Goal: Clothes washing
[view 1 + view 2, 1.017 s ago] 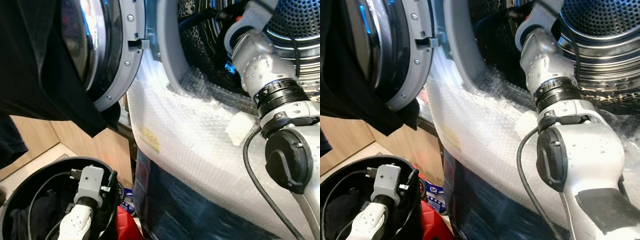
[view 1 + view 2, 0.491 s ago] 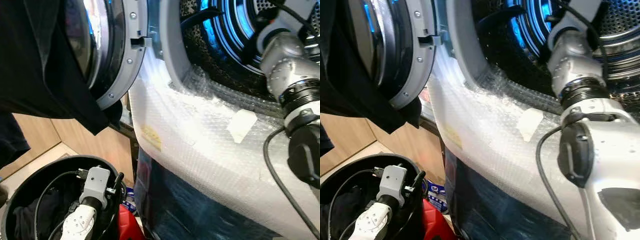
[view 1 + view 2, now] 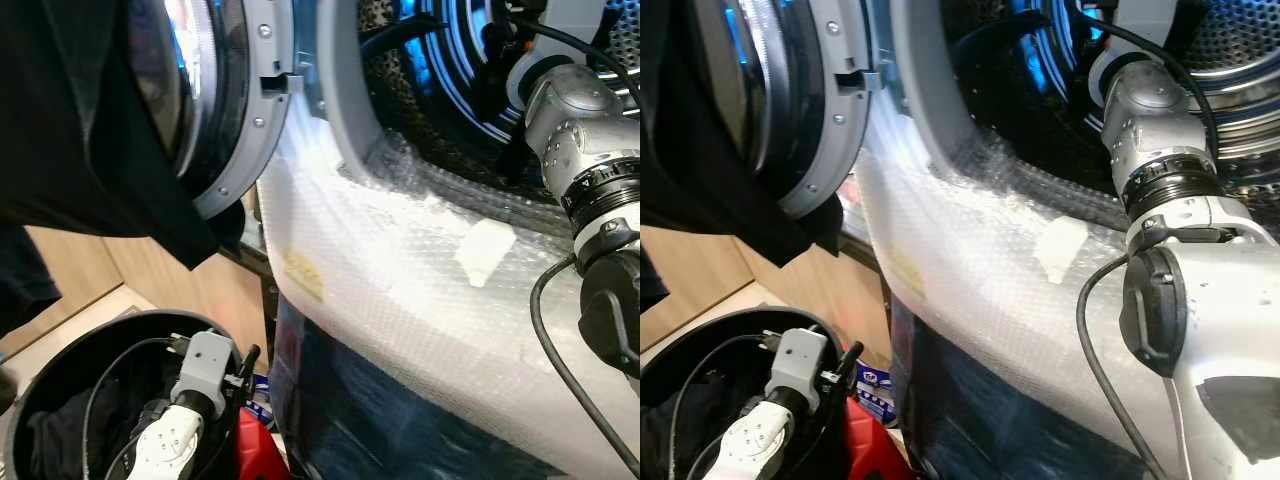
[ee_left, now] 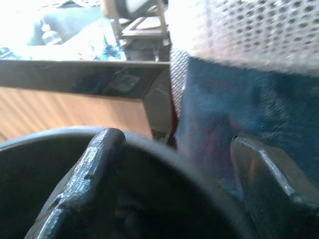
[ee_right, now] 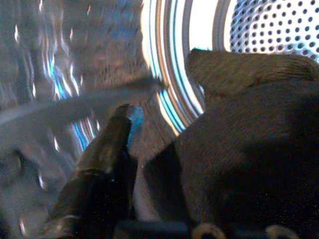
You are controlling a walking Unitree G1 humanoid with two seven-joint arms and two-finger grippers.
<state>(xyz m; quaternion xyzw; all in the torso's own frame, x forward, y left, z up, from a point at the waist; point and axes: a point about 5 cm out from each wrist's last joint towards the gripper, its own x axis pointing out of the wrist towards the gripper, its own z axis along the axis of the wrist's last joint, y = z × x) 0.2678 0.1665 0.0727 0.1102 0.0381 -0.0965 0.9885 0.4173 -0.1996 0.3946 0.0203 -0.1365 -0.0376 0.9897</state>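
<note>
Look to the lower left of your head view: a light wood-grain cabinet panel [image 3: 165,285] stands there, with pale flooring [image 3: 60,325] running beneath it. In your left wrist view, a wooden chair [image 4: 134,20] sits far back at the top, washed in bright, blown-out daylight.

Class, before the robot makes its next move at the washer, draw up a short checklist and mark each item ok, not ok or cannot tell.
1. Washer door open: ok.
2. Right gripper inside the drum: ok.
3. Dark garment gripped or released by right gripper: cannot tell.
4. Left gripper open above the black basket: ok.
5. Clothes left in basket: ok, dark fabric visible.
6. Black cloth draped over door, clear of opening: ok.
</note>
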